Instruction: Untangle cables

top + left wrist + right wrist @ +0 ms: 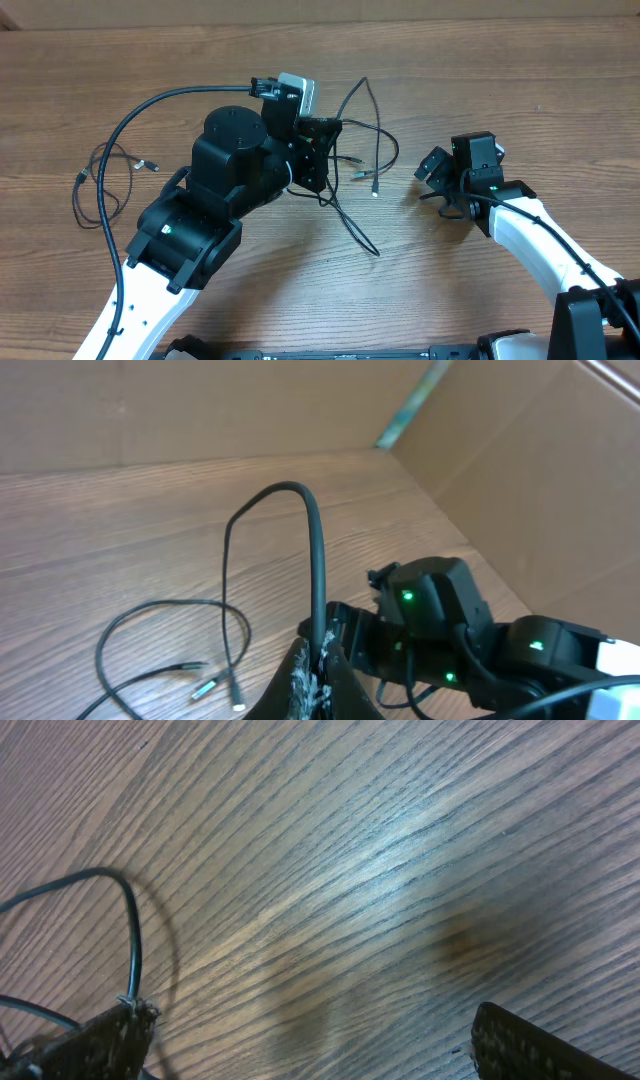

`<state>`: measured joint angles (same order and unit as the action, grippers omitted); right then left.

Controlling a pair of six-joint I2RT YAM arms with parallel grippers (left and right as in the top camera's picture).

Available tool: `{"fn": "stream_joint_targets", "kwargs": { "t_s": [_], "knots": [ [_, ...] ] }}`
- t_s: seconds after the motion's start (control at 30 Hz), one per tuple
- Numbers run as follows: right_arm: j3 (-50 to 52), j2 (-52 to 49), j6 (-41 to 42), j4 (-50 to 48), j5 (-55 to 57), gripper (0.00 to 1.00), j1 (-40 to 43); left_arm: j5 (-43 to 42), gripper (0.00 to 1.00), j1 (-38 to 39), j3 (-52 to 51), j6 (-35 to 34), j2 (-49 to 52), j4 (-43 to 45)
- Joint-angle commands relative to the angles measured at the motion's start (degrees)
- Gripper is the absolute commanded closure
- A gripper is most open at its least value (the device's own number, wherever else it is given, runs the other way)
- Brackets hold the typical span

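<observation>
A tangle of thin black cables (377,140) lies mid-table, with silvery plug tips (374,191) pointing toward me and one strand running down to the front. My left gripper (322,160) sits at the tangle's left edge. In the left wrist view it (320,662) is shut on one cable (317,560), which rises from the jaws and arches over to the left. Loose loops and plug tips (207,686) lie on the wood beside it. My right gripper (441,180) stands to the right of the tangle, open, with bare wood between its fingers (95,1045). A cable loop (132,925) runs close to the left one.
Another thin black cable (103,185) lies coiled at the far left of the table. A thick black robot wire (150,108) arcs over the left arm. A cardboard wall (520,480) borders the table's far side.
</observation>
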<state>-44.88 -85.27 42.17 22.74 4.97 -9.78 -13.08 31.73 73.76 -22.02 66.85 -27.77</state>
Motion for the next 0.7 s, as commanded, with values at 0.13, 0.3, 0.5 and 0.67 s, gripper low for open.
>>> {"fn": "stream_joint_targets", "kwargs": {
  "t_s": [0.13,0.3,0.5,0.67],
  "knots": [
    [0.68,0.28,-0.17,-0.11,0.98,0.0,0.15,-6.47,0.96,-0.22,0.33,4.09,-0.61,5.33],
    [0.68,0.28,-0.17,-0.11,0.98,0.0,0.15,-1.09,0.96,-0.24,0.33,4.02,-0.59,3.06],
    [0.68,0.28,-0.17,-0.11,0.98,0.0,0.15,15.06,0.96,-0.22,0.31,-0.2,1.38,-8.63],
    [0.68,0.28,-0.17,-0.11,0.98,0.0,0.15,14.97,0.96,-0.2,0.24,-4.09,7.06,-17.16]
  ]
}}
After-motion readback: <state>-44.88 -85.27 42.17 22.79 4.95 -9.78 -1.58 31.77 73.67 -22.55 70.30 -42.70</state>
